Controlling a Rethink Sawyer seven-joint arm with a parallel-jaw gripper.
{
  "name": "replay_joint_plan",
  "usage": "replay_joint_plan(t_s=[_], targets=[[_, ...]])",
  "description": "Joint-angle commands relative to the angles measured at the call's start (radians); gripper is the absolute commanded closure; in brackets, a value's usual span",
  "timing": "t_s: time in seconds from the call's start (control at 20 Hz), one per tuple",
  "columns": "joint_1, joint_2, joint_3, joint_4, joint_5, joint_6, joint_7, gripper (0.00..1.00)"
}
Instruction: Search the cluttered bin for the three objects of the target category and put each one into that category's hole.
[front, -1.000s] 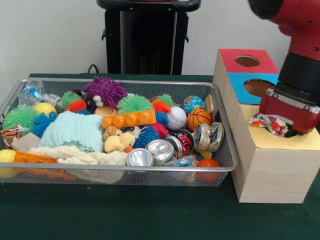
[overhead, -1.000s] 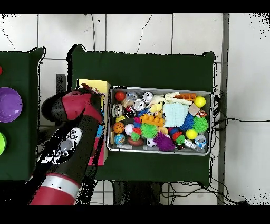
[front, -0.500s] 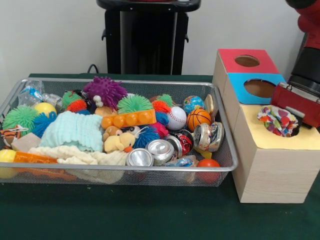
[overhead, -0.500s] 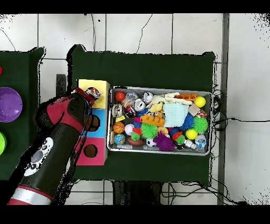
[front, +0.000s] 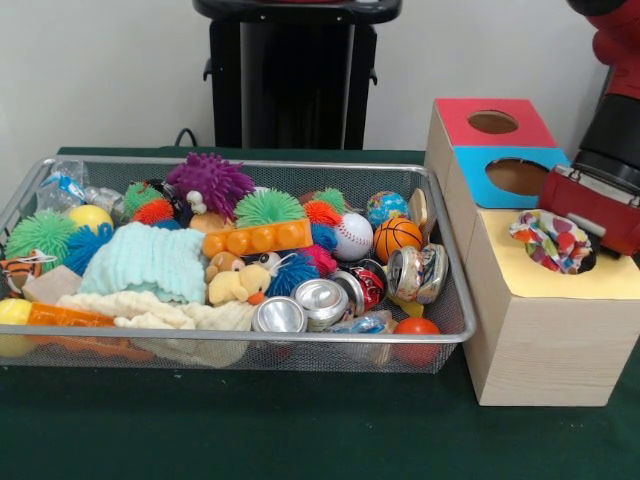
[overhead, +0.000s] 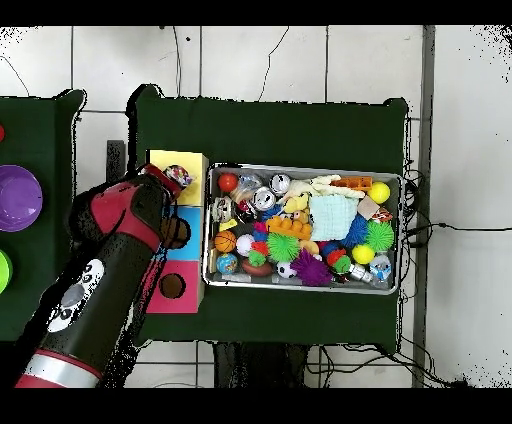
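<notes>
**Patchwork bundle rests in the yellow box's hole**

Patchwork bundle (front: 553, 240), whitish with red, blue, yellow and green patches, sits in the mouth of the hole (front: 580, 262) in the yellow top of the wooden box (front: 540, 340), most of it above the rim. We see the gripper (front: 592, 208) just behind the bundle, on the side away from the wire-mesh bin (front: 440, 262), up against it; we cannot tell how the pincer stands, since its red housing hides the tips. We judge the drop at the hole to be the step in hand, with the bundle not yet through. Next we may need to nudge it down, then search the bin beside the box, among spiky balls (front: 210, 180), crushed cans (front: 322, 300) and a mint cloth (front: 145, 262), for another such bundle. We spot none on top.
</notes>
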Motion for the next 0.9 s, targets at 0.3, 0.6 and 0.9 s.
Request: replay_joint_plan(t_s=[0.3,0.6,0.9], targets=[[-0.058,0.034,0.076,0.026,0.029,0.026,0.157,1.00],[-0.065,0.017,0.102,0.045,0.038,-0.005,0.159,0.00],[-0.073,0.003,0.128,0.053,0.043,-0.001,0.145,0.00]])
